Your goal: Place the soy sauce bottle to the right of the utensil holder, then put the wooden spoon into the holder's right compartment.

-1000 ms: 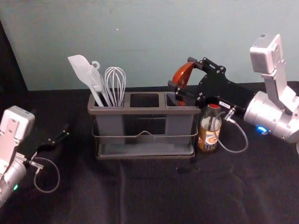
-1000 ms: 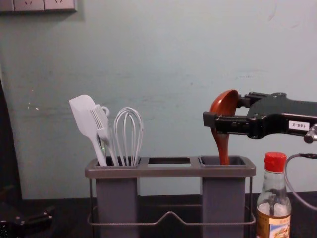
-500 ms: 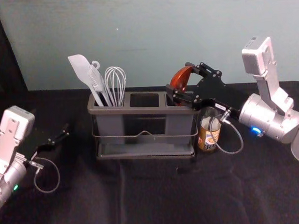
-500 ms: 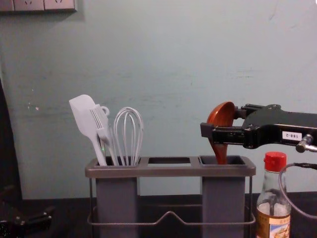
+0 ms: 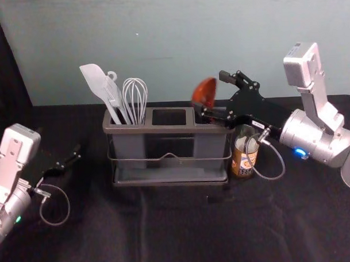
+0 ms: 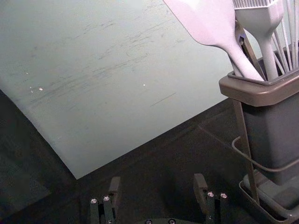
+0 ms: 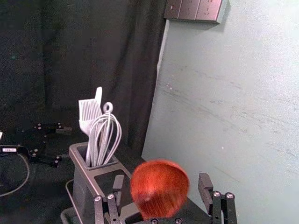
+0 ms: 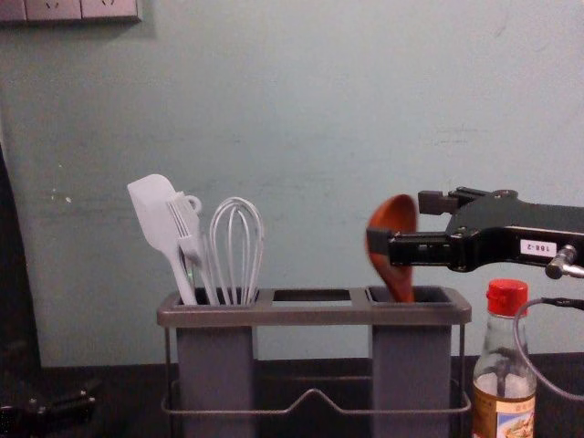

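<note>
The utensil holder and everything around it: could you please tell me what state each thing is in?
Utensil holder: upright.
Wooden spoon: bowl up, leaning, handle in the right compartment.
Soy sauce bottle: upright, red cap on.
Spatula: head up, leaning, in the left compartment.
Brush: bristles up, same compartment.
Whisk: wires up, same compartment.
Right gripper: open, around the spoon.
Left gripper: open, beside the holder.

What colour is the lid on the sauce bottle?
The lid is red; the chest view shows it best.
</note>
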